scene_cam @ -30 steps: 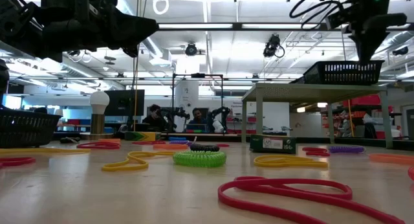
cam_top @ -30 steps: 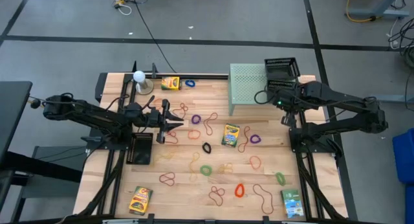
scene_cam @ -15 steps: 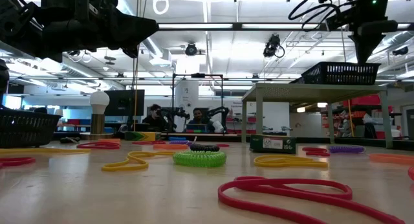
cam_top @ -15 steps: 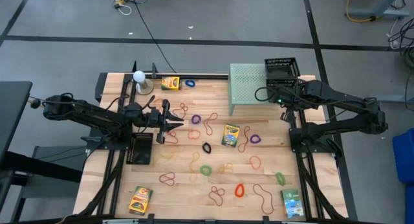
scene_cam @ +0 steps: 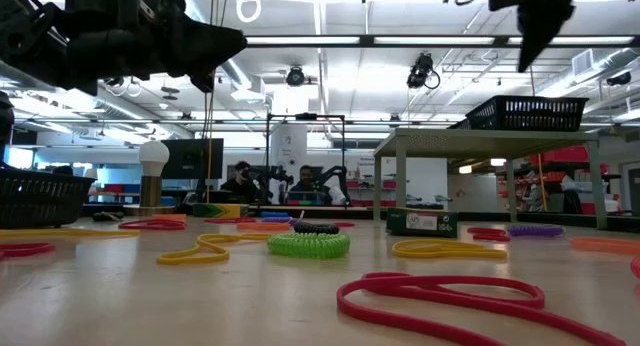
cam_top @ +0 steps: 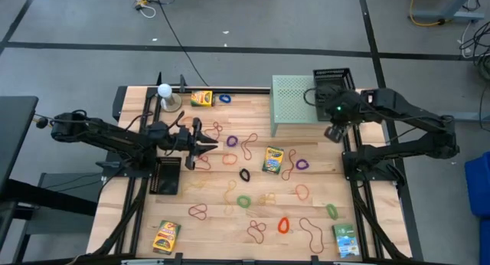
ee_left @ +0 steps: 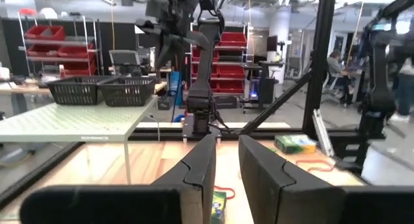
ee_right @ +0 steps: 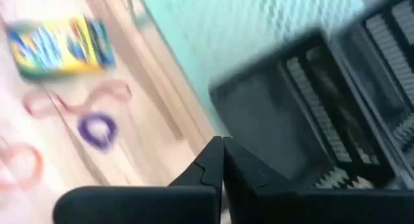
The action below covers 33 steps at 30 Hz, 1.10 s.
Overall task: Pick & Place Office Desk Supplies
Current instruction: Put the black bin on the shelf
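Your right hand (cam_top: 334, 132), clenched and empty, has lifted slightly beside the black mesh baskets (cam_top: 334, 81), so another pick looks next. Your left hand (cam_top: 200, 139), fingers slightly parted and empty, hovers near the left edge. Coloured rubber-band loops (cam_top: 243, 201) and yellow-green crayon boxes (cam_top: 272, 159) lie scattered across the wood; people sit beyond.

Right hand (cam_top: 334, 132) now slightly higher, still by the black baskets (cam_top: 334, 80).

Robotics lab — robot arms (scene_cam: 330, 176), red bins (ee_left: 229, 52)
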### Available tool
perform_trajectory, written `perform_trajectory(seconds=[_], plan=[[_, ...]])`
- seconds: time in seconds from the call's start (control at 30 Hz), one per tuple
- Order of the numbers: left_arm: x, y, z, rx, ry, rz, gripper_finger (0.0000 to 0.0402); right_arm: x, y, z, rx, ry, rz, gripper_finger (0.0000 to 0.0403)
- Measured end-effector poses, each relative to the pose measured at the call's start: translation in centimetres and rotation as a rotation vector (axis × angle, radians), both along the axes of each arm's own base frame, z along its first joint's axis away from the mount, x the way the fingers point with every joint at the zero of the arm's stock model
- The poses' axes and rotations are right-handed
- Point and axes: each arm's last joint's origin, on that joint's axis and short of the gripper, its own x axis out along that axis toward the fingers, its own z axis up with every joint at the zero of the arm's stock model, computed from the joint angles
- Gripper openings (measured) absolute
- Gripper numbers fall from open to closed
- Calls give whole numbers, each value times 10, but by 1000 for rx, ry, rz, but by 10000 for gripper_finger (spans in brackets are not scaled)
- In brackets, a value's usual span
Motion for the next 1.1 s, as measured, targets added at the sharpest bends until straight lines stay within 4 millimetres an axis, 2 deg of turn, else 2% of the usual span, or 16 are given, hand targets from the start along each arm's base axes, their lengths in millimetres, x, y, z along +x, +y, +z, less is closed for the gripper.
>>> perform_trajectory(seconds=[0.1, 0.23, 0.43, 0.53, 0.67, 0.8, 0.97, 1.1], plan=[[3, 0, 1, -8, 30, -7, 73, 14, 0, 0, 39, -137, 69, 7], [11, 0, -3, -29, 168, -34, 61, 34, 10, -8, 21, -311, 176, 4], [21, -13, -4, -27, 423, -83, 9, 53, 45, -37, 15, -430, 317, 4], [25, -21, -2, -44, 587, -70, 8, 57, 67, -48, -14, -479, 353, 4], [22, -34, 8, -95, 837, 40, 31, 59, 92, -60, -59, -554, 357, 4], [10, -51, 18, -218, 1028, 194, 63, 60, 110, -82, -98, -654, 335, 4], [-8, -70, 16, -552, 1153, 372, 115, 61, 119, -105, -97, -818, 311, 4], [-20, -82, 9, -638, 1232, 508, 158, 59, 122, -115, -104, -863, 323, 4]])
